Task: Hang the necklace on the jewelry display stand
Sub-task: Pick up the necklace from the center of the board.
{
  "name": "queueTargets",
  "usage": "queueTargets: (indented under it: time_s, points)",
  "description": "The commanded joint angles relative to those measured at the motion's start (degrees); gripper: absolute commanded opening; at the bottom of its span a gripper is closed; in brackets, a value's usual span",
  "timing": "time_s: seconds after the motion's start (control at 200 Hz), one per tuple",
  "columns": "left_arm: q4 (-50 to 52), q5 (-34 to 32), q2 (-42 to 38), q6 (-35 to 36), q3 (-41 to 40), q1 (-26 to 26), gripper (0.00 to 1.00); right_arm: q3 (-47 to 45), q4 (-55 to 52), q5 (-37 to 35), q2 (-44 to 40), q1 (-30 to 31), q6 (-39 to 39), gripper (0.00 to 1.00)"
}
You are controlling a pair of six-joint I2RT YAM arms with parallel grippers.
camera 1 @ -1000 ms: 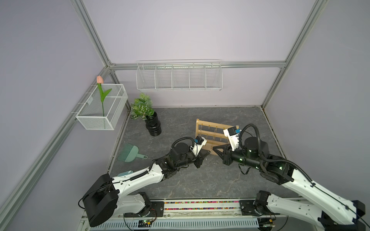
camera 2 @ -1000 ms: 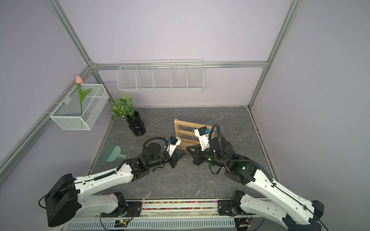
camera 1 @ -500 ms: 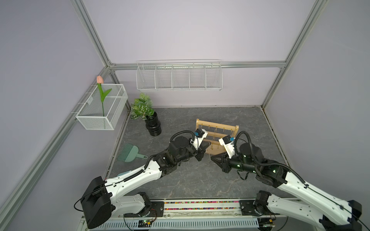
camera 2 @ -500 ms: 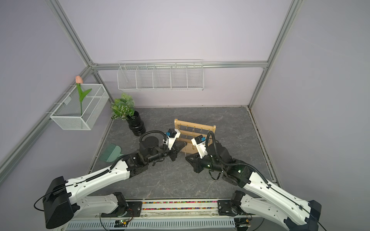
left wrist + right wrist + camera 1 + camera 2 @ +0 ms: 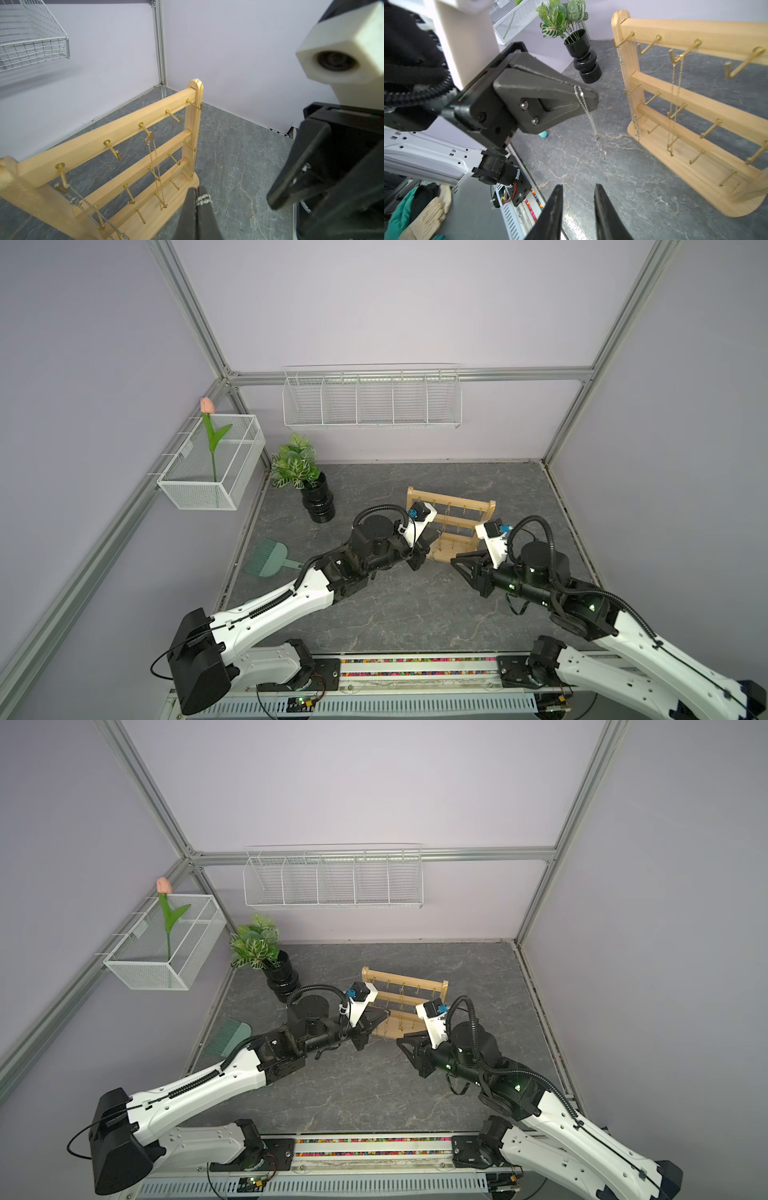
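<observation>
Silver chain necklace (image 5: 588, 116) dangles from the tightly pinched left tool (image 5: 592, 96), near the light wooden jewelry display stand with gold hooks (image 5: 695, 31) on the grey tabletop (image 5: 623, 182); right tool (image 5: 578, 188) sits slightly parted, empty

2 top views look down; 2 wrist views closely share the stand (image 5: 87, 145).

In the left wrist view my left fingers (image 5: 188, 214) hide most of the necklace (image 5: 203, 199); the stand (image 5: 83, 147) is cut off.
</observation>
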State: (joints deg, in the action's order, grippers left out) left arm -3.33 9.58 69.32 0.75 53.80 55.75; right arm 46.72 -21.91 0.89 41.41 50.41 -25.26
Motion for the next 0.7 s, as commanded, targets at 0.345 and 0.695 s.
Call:
queueTargets:
  time_s: [0.345, 0.695]
  points:
    - [3.6, -1.6, -1.8, 5.7, 2.3, 3.1, 0.00, 2.7, 5.8, -3.8, 5.1, -1.1, 6.4, 0.24]
    - [3.3, -1.1, -2.4, 5.1, 2.2, 3.1, 0.00, 2.3, 7.9, -1.2, 6.5, -1.4, 6.4, 0.22]
